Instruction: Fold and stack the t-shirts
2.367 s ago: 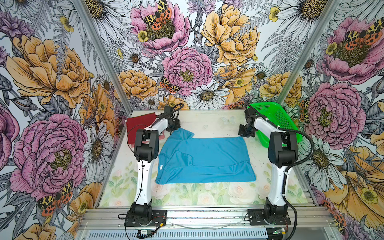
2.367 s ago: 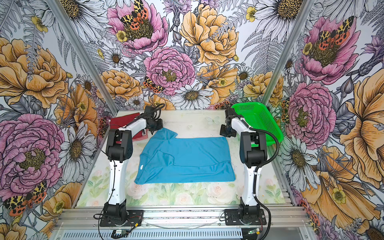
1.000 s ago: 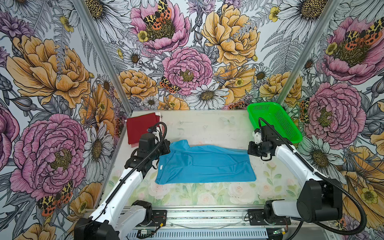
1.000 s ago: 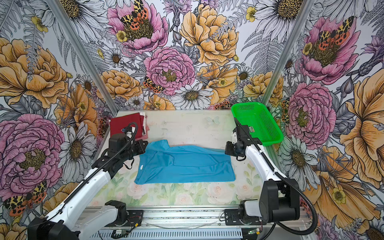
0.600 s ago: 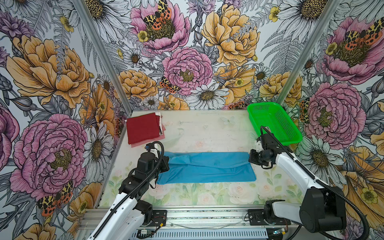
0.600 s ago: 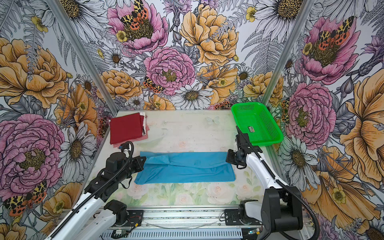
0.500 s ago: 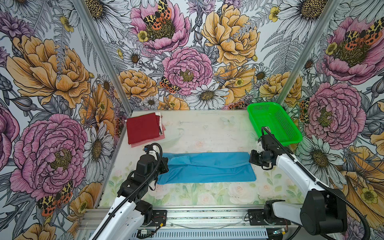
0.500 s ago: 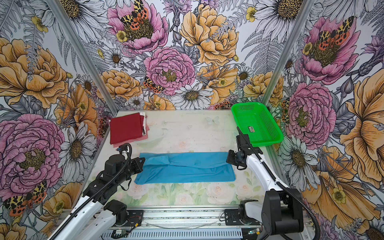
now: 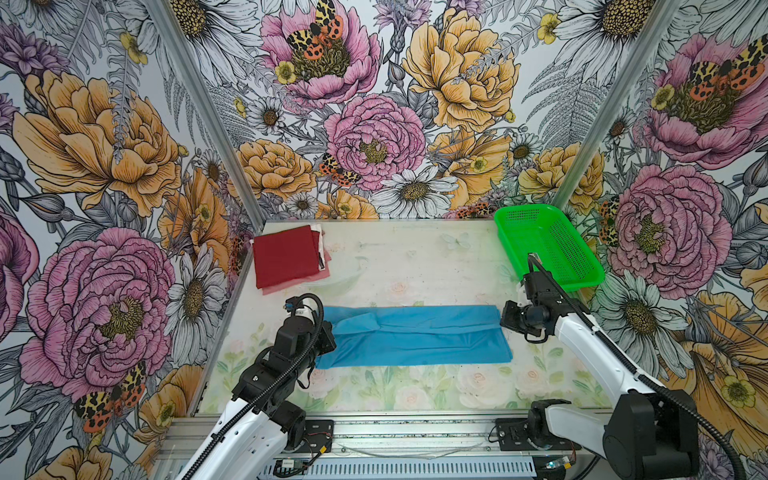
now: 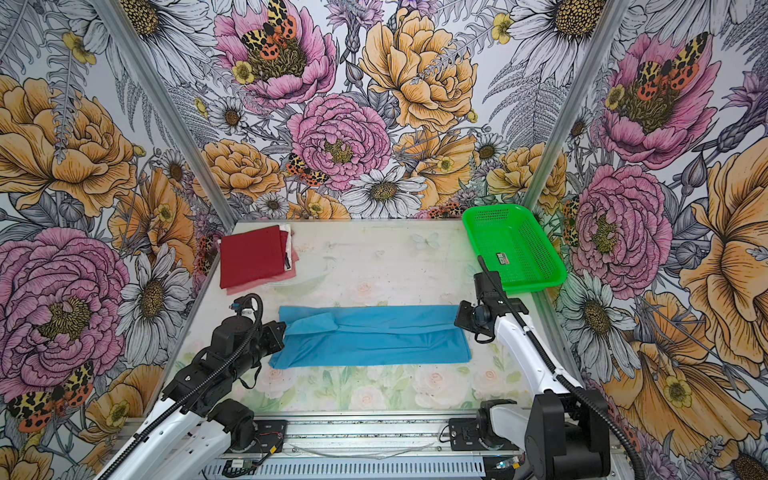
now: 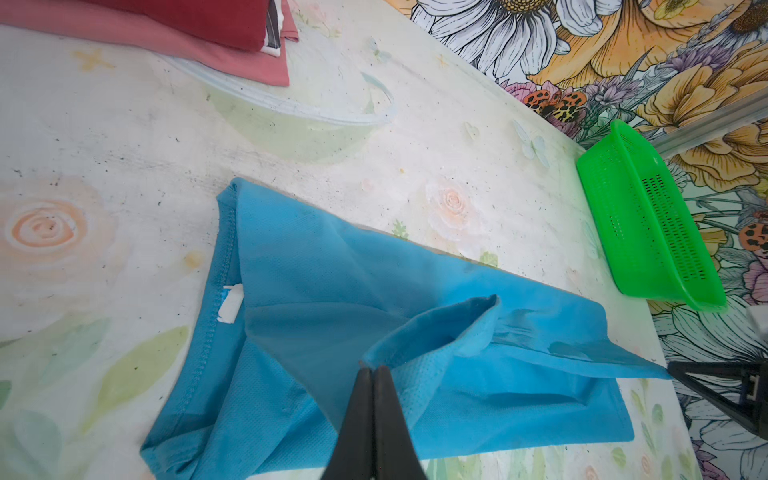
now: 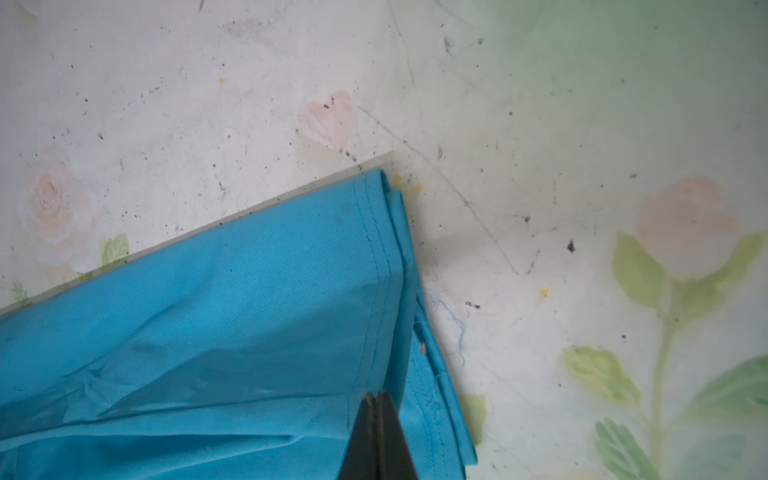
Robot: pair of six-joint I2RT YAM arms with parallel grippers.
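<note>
Blue shirt, folded into a long band, lies across the near-middle desk. Left hand, fingers pressed together, pinches a raised fold at its collar end. Right hand, likewise closed, pinches the hem end. Red shirt lies folded on pink shirt, far-left corner. Basket far right.

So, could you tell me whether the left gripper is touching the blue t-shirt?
Touching. The left wrist view shows the left gripper shut, with a raised fold of the blue t-shirt pinched at its tips.
</note>
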